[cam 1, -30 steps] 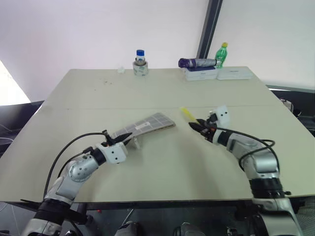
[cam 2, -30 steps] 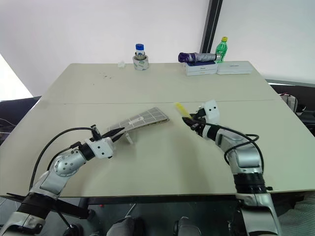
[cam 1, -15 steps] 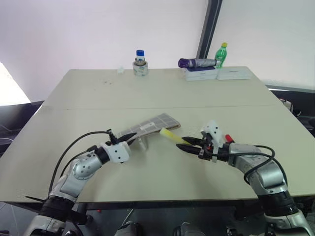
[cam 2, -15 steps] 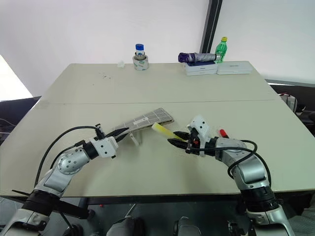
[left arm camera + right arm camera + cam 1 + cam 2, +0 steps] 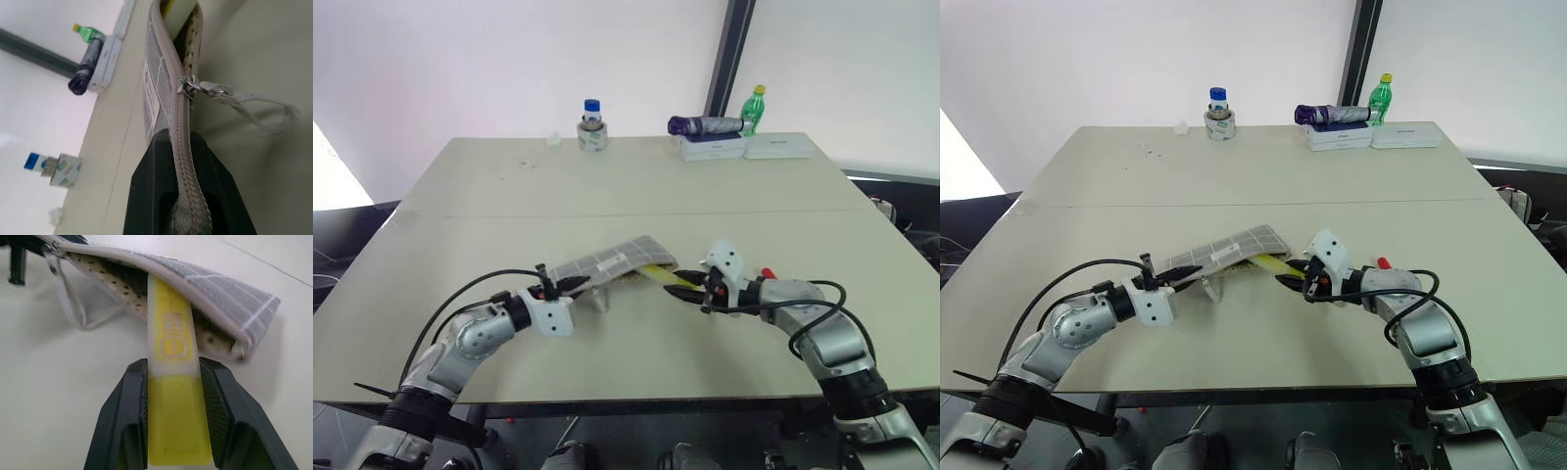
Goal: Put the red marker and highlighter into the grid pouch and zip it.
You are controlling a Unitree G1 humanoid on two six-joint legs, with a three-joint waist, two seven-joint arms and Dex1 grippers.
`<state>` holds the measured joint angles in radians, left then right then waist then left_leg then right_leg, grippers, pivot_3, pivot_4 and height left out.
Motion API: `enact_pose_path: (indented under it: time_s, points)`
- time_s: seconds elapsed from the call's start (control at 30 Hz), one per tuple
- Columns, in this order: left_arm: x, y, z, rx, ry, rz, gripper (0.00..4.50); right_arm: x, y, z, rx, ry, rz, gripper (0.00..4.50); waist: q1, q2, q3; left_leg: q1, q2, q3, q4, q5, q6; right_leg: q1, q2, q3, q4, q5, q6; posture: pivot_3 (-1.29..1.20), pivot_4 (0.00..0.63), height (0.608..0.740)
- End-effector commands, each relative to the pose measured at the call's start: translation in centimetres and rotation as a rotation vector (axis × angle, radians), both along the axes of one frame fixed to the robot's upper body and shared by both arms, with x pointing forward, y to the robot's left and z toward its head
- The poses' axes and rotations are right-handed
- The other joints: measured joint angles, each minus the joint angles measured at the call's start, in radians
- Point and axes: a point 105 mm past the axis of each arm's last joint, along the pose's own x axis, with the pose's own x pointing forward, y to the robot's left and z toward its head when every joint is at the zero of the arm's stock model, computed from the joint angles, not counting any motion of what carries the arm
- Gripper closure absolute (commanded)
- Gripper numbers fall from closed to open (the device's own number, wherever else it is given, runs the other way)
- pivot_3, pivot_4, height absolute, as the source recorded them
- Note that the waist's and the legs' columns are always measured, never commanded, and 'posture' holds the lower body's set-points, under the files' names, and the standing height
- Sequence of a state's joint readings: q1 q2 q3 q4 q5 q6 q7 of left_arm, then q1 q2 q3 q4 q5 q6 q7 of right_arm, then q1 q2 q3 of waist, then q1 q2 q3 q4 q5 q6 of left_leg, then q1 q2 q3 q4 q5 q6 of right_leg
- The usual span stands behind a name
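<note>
While the left gripper (image 5: pixel 570 286) is clenched on the zipper edge at one end of the flat grey fabric grid pouch (image 5: pixel 612 262) with thin white lines, that end is lifted a little off the pale table (image 5: pixel 509 196) and the pouch mouth stands open. The white zipper pull cord (image 5: pixel 254 105) hangs loose below the slider in the left wrist view. The right gripper (image 5: pixel 1290 281) grasps the short bright yellow highlighter (image 5: pixel 172 377) between its two black fingers (image 5: pixel 124 416), and the front part of the highlighter is inside the open mouth, under the zipper edge, against the dotted beige lining. Its back part is outside, between the fingers. The slim red marker (image 5: pixel 768 273) lies on the table just behind the right arm, mostly hidden by it. At the far edge of the table stand a small jar with a blue cap (image 5: pixel 592 124), a green plastic bottle (image 5: pixel 756 106), a dark purple folded umbrella (image 5: pixel 705 124) and white flat boxes (image 5: pixel 744 147).
</note>
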<state>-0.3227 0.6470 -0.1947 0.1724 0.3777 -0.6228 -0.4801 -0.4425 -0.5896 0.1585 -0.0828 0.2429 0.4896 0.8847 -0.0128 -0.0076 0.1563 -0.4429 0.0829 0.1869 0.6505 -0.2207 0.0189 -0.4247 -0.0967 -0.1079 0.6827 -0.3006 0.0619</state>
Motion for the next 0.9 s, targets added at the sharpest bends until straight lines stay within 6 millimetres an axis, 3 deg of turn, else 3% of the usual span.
enact_pose_path:
  time_s: [0.03, 0.17, 0.33, 0.5, 0.63, 0.67, 0.83, 0.9]
  points:
    - [-0.5, -1.6, 1.1, 0.063, -0.068, -0.095, 4.50, -0.3, 1.8, 0.9, -0.075, -0.068, 0.079, 3.58, 0.000, 0.000, 0.000, 0.000, 0.000, 0.000, 0.000, 0.000, 0.000, 0.000, 0.000, 0.000, 0.000, 0.000, 0.000, 0.00, 0.150, 0.740]
    - [-0.4, -2.3, 1.9, 0.050, -0.090, -0.120, 4.50, -0.6, 4.0, 0.5, -0.168, -0.135, 0.164, 3.58, -0.002, 0.000, 0.000, 0.000, 0.000, 0.000, 0.000, 0.000, 0.000, 0.000, 0.000, 0.000, 0.000, 0.000, 0.000, 0.00, 0.150, 0.740]
    - [-0.8, -2.8, 2.4, 0.028, -0.089, -0.160, 4.50, -1.0, 7.0, 1.2, -0.156, -0.259, 0.280, 3.58, -0.003, 0.000, 0.000, 0.000, 0.000, 0.000, 0.000, 0.000, 0.000, 0.000, 0.001, 0.000, 0.000, 0.000, 0.000, 0.00, 0.150, 0.740]
    - [-1.0, -2.7, 2.5, 0.021, -0.084, -0.160, 4.50, 0.1, 6.9, 0.7, -0.246, -0.390, 0.292, 3.58, 0.000, 0.000, 0.000, 0.000, 0.000, 0.001, 0.001, 0.000, 0.000, 0.000, 0.000, 0.000, 0.000, 0.000, 0.000, 0.00, 0.150, 0.740]
    - [-1.0, -2.2, 2.5, 0.003, -0.073, -0.141, 4.50, -0.2, 6.7, 1.2, -0.161, -0.335, 0.315, 3.58, -0.001, 0.000, 0.000, 0.000, 0.000, 0.001, 0.001, 0.002, -0.002, 0.000, 0.001, 0.000, 0.000, 0.000, 0.000, 0.00, 0.150, 0.740]
    - [-0.9, -2.0, 2.5, 0.000, -0.069, -0.133, 4.50, -0.2, 6.6, 1.3, -0.144, -0.319, 0.315, 2.50, -0.002, 0.000, 0.000, 0.000, 0.000, 0.001, 0.001, 0.004, -0.006, 0.000, 0.001, 0.000, 0.000, 0.000, 0.000, 0.00, 0.150, 0.740]
    - [-0.6, -1.3, 2.7, -0.011, -0.061, -0.103, 4.50, 0.2, 6.0, 1.8, -0.153, -0.357, 0.290, 0.06, -0.001, 0.000, 0.000, 0.000, 0.000, 0.001, 0.001, 0.004, -0.006, 0.000, 0.001, 0.000, 0.001, 0.000, 0.000, 0.00, 0.150, 0.740]
    - [-0.4, -1.2, 2.8, -0.031, -0.056, -0.091, 4.50, -0.1, 5.8, 2.0, -0.160, -0.360, 0.300, 0.06, 0.000, 0.000, 0.000, 0.000, 0.000, 0.001, 0.001, 0.004, -0.006, 0.000, 0.001, 0.000, 0.001, 0.000, 0.000, 0.00, 0.150, 0.740]
